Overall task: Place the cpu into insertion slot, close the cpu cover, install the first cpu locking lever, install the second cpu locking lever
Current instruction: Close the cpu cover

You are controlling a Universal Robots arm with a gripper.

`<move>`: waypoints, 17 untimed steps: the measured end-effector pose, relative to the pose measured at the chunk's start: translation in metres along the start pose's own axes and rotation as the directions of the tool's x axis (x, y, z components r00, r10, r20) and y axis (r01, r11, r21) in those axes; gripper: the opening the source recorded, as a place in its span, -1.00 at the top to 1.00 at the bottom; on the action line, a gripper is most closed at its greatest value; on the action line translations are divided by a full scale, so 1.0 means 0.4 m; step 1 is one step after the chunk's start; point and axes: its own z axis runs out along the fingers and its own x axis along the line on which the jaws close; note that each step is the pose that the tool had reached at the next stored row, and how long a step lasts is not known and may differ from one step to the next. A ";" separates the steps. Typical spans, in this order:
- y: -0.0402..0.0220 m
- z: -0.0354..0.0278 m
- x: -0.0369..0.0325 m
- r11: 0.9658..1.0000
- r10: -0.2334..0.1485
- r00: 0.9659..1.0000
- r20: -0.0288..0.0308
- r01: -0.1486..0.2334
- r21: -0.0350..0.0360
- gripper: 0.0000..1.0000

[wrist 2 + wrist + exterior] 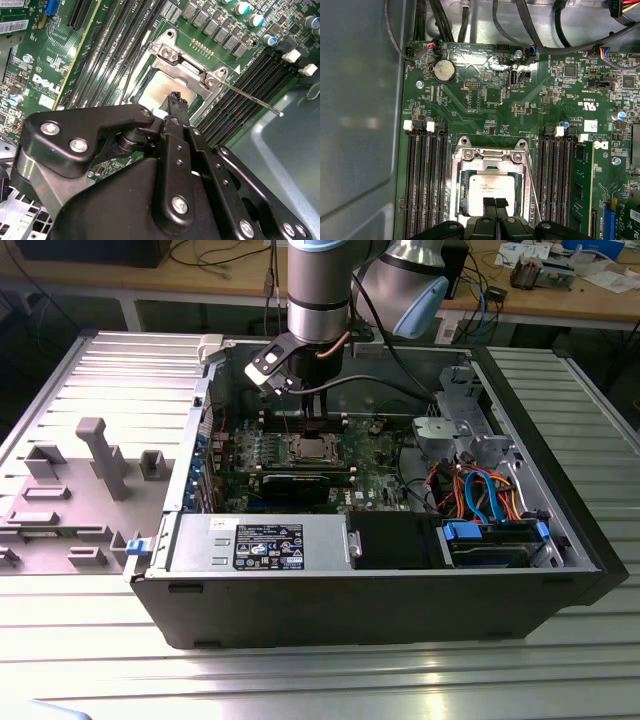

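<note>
The tool (495,204) has its two black fingertips pressed together, pinching nothing, poised right over the cpu (492,186); whether they touch it I cannot tell. The cpu lies in the insertion slot (308,449) mid-motherboard (485,105), between banks of memory slots (425,180). The cpu cover (490,156) lies down around it. A thin locking lever (250,98) juts sideways, unlatched.

Robotics lab: cable-strewn workbench (590,302).
</note>
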 end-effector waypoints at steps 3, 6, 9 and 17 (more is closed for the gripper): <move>0.000 0.000 0.000 1.000 0.000 1.000 0.000 0.000 0.000 0.79; -0.002 0.005 0.000 1.000 -0.002 1.000 0.000 0.002 0.000 0.79; -0.010 0.019 0.001 1.000 -0.015 1.000 0.000 0.015 0.000 0.79; -0.041 0.043 0.003 1.000 -0.027 1.000 -0.001 0.027 -0.001 0.79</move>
